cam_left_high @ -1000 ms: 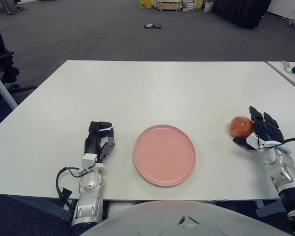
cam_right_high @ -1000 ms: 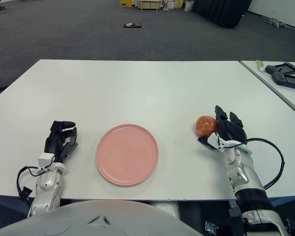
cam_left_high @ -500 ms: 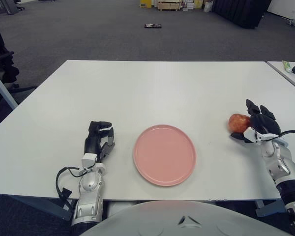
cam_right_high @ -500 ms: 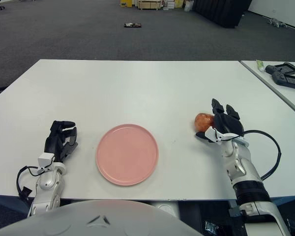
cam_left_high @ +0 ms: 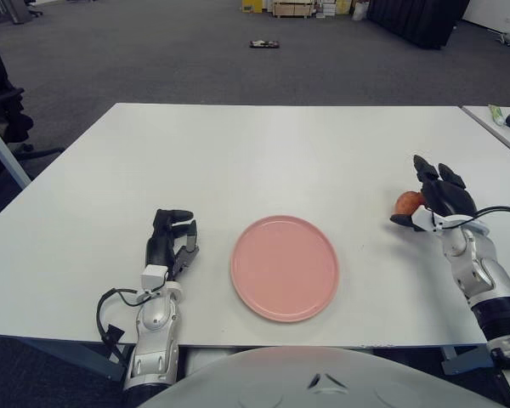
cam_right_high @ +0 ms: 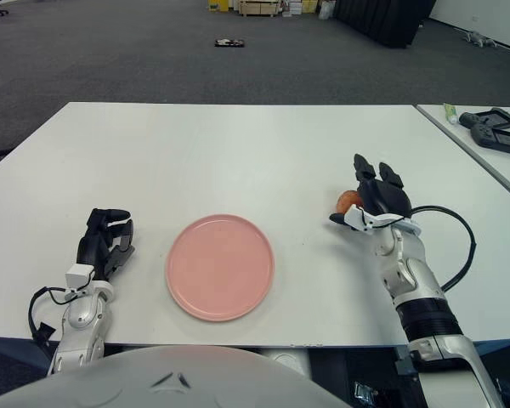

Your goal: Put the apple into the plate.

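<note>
Since the frame a second ago, your right hand (cam_right_high: 376, 202) has travelled away from the near edge and a little toward the plate, and it now covers most of the apple (cam_right_high: 349, 201), so you see only a small reddish-orange curve of fruit poking out on the side facing the plate. You have its black, jointed fingers (cam_left_high: 431, 174) wrapped over the top and far side of the apple, with a dark thumb reaching under toward the plate side, so the hand is grasping the fruit. You can see the apple well to the right of the plate, about level with its far rim; whether it is lifted off the table or touching it cannot be told from these views. Your plate (cam_left_high: 284, 267) is a smooth, matte pink round with a shallow raised rim, lying flat near the front edge of the table (cam_left_high: 238, 153), whose top is plain white, flat and slightly glossy. Your left hand (cam_left_high: 170, 241) shows just left of the plate, unchanged from before, its dark fingers loosely curled and holding nothing, above a silvery metal wrist with a black cable looping beside it. Another black cable arcs from your right forearm over the table's right part
</note>
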